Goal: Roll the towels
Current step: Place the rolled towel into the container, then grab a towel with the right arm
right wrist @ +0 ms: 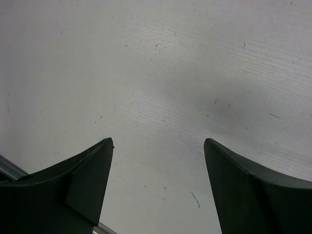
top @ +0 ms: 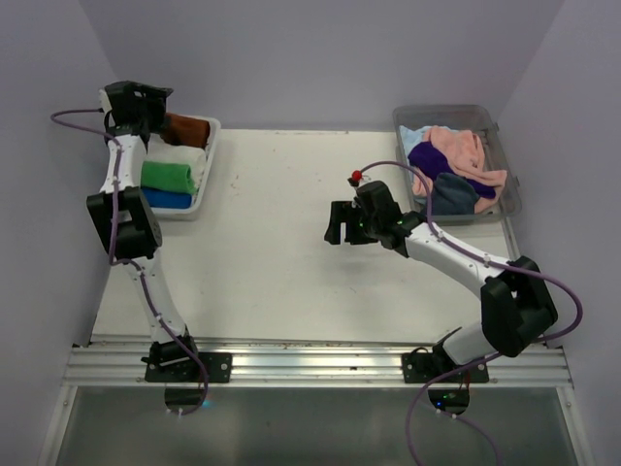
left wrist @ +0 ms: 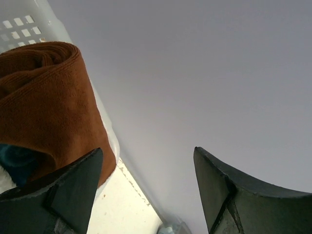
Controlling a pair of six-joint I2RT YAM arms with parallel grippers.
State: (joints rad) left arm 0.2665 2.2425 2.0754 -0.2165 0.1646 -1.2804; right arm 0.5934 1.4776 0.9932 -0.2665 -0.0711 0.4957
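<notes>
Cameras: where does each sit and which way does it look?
Top external: high behind the robot, looking down on the table; left arm, right arm and rust-brown towel show.
Left wrist: on the left arm, looking past the open left gripper at that towel and the wall.
Right wrist: on the right arm, looking down at the table through the open right gripper.
Shared: top and left wrist both see the rust-brown towel.

White arms [top: 456, 254]; purple cables [top: 579, 309]; black left hand [left wrist: 147, 150] and right hand [right wrist: 158, 140].

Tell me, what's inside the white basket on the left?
Four rolled towels: rust-brown, white, green and blue. The left end effector hides the basket's far-left corner.
</notes>
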